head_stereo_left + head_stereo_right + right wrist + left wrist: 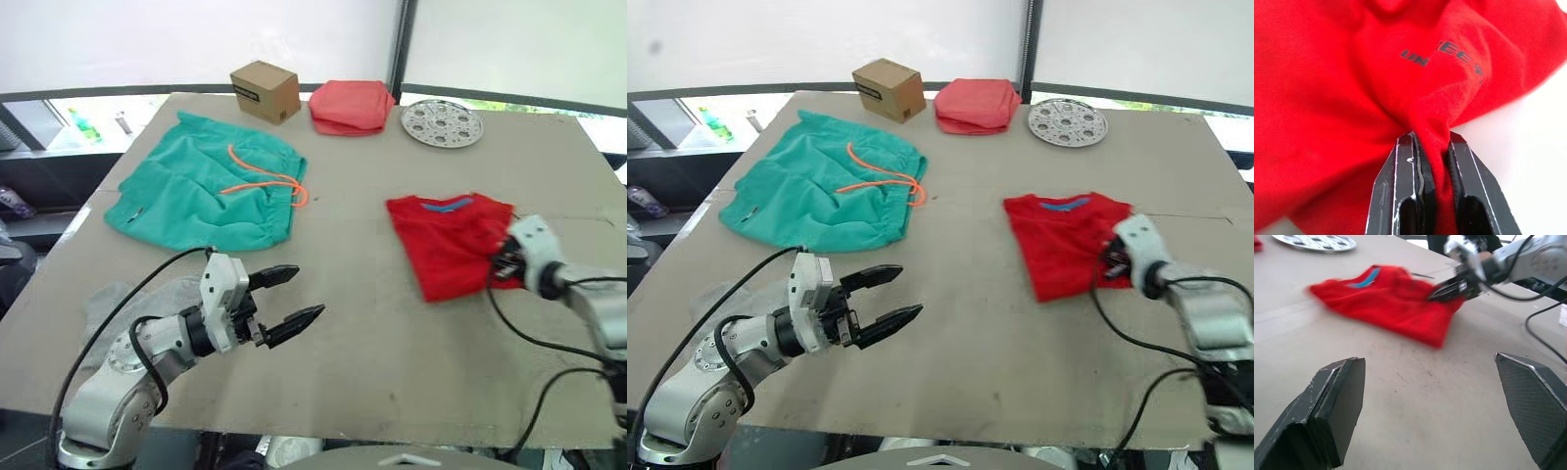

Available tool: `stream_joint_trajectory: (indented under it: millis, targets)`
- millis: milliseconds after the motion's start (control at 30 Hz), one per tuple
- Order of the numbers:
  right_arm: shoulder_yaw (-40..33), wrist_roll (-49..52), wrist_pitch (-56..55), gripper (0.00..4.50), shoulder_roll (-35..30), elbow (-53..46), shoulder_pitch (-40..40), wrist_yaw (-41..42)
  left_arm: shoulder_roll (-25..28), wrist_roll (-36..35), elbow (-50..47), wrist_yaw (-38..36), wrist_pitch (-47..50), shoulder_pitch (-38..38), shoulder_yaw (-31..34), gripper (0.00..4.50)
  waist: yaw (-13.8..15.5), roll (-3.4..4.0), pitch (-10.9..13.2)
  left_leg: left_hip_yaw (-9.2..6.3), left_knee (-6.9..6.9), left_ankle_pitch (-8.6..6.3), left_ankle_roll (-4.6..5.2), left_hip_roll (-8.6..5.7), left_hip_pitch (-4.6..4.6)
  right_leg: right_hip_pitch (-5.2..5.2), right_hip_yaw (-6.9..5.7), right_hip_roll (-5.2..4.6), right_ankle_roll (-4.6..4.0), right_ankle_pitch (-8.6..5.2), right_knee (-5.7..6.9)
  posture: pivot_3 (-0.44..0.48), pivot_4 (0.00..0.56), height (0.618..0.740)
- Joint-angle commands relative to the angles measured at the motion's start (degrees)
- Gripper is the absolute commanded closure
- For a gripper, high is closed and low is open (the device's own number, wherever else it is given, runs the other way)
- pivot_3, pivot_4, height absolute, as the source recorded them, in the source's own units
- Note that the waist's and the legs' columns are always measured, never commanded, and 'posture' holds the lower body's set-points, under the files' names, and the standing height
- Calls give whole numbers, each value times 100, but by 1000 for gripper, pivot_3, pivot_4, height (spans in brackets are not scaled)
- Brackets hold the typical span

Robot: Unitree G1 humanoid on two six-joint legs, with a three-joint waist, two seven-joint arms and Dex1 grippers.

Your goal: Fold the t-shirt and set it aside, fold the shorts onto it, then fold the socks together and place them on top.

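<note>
Left pincer (286,299) gaping, empty, near edge of worktop (372,352). Right pincer (1432,147) clamped on t-shirt (451,240) hem at right (folded already). Best dragged low, flat. Shorts (201,191) spread far left.

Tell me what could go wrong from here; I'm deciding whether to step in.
1. The right tool pinches only a small bunch of the folded bright red fabric t-shirt; dragging it aside could undo the fold.
2. The left tool hovers open, not pinning the shirt, so the cloth may slide unevenly.
3. The spread teal-green fabric shorts lie far across the table, a long reach.
</note>
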Motion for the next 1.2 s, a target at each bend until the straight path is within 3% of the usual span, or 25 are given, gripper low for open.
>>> stream_joint_trajectory:
  millis: [33, 167, 367, 733, 1067, 1200]
  targets:
    - [-992, 49, 503, 4478, -660, -399, 843, 157, -4, 82, 212, -316, -288, -302, -335, 0, -20, 4, 4, -1, 0, -1, 2, 1, -6, 1, -3, 2, 5, -3, -2, 0, 150, 740]
    - [-1684, 73, 222, 4478, -1341, -235, 1635, 505, 95, 18, 242, -741, -345, -447, -689, 0, -104, 18, 19, 2, -2, -3, 5, 0, -4, 0, -1, 8, 15, -9, -3, 0, 150, 740]
    - [-1906, 41, -241, 4478, -1712, 303, 1900, 762, 221, 72, 111, -1039, -434, -601, -1008, 0, -236, 11, 36, -5, -1, -3, 6, 12, 21, 0, 20, 35, 41, -22, 13, 0, 150, 740]
    - [-1481, -165, -1319, 4478, -1941, 1695, 1218, 805, 264, 1, 77, -1144, -401, -1040, -1161, 0, -197, 20, 53, 4, -1, -3, 6, 4, 17, -1, 48, 47, 38, -21, 9, 0, 150, 740]
    - [-1443, -79, -1020, 4478, -1923, 1810, 1171, 872, 166, -70, 120, -1000, -215, -1467, -1241, 0, -193, 20, 53, 4, 1, -2, 7, 5, 19, 0, 56, 52, 39, -21, 10, 0, 150, 740]
    - [-1814, 122, -737, 3191, -1837, 1348, 1480, 893, 157, -164, 100, -994, -130, -1567, -1257, 0, -187, 20, 53, 3, 0, -2, 7, 6, 19, 1, 58, 56, 39, -21, 10, 0, 150, 740]
